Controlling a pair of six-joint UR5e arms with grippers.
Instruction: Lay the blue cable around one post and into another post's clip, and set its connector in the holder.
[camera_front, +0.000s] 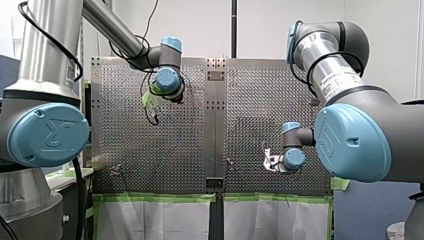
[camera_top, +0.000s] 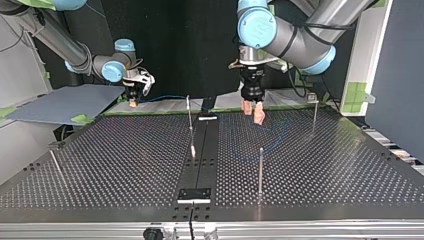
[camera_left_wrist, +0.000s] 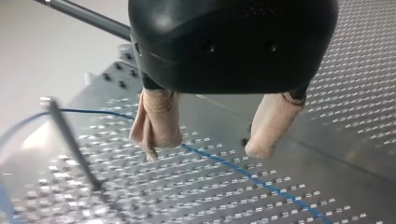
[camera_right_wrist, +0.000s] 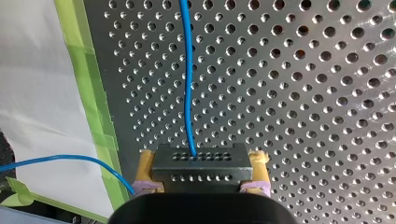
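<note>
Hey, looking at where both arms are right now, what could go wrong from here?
1. The left gripper hangs open over the cable, which lies on the table; closing may miss it.
2. A post stands close beside that gripper and might get knocked.
3. Beside the right gripper, shut on the connector, cable loops out past the green tape and may snag on the table edge.

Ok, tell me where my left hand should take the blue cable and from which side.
Take the straight stretch of the blue cable lying on the table under my left hand, from above, open fingers straddling it crosswise. The right hand holds the connector end.
</note>
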